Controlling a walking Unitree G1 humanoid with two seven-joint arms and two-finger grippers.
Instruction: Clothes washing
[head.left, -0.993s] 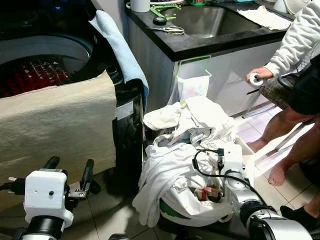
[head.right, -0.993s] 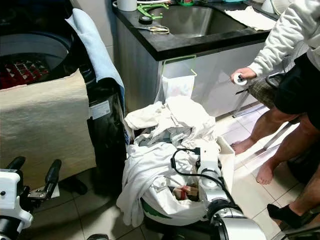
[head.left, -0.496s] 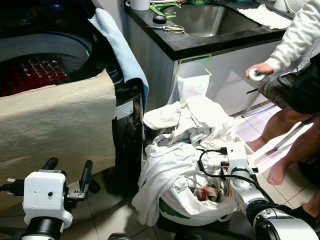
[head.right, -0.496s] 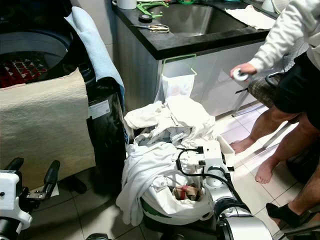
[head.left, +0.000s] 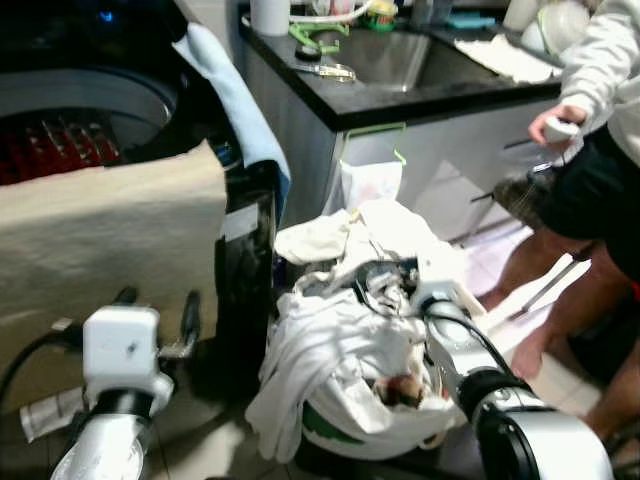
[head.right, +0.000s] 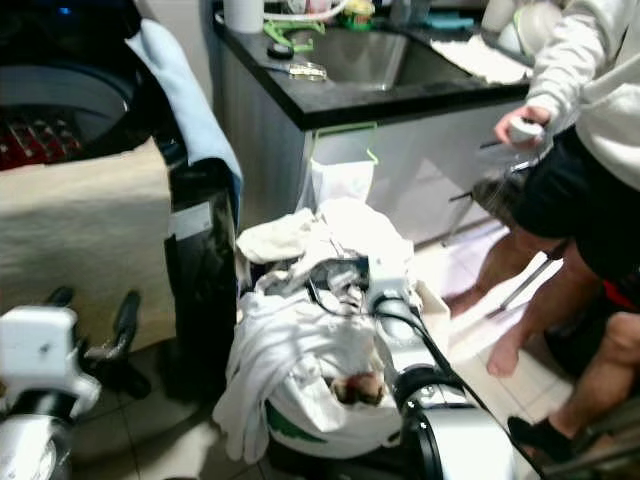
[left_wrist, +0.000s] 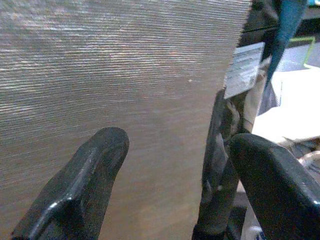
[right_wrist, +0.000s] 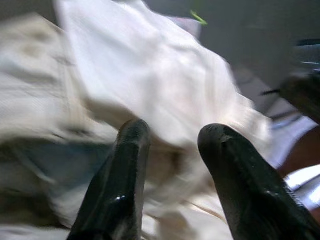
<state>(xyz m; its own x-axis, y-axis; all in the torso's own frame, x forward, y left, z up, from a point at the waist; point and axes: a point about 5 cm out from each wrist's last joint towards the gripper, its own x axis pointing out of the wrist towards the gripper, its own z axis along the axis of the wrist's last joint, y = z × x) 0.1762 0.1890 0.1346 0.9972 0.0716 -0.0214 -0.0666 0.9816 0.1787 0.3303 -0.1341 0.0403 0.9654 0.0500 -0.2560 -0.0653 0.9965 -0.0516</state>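
Left eye view: the right gripper (right_wrist: 170, 165), fingers parted and holding nothing, reaches into the heaped white laundry (head.left: 340, 340) filling the basket (head.left: 330, 425) just below it — no garment lifted yet. Beyond the idle left gripper (left_wrist: 175, 165), likewise spread and empty, a beige cloth (head.left: 100, 240) drapes the open washing machine (head.left: 90, 100), so loading looks barely begun. Off to the right gripper's far side, a person (head.right: 590, 150) stands by the sink counter (head.left: 420, 90), crowding the floor.
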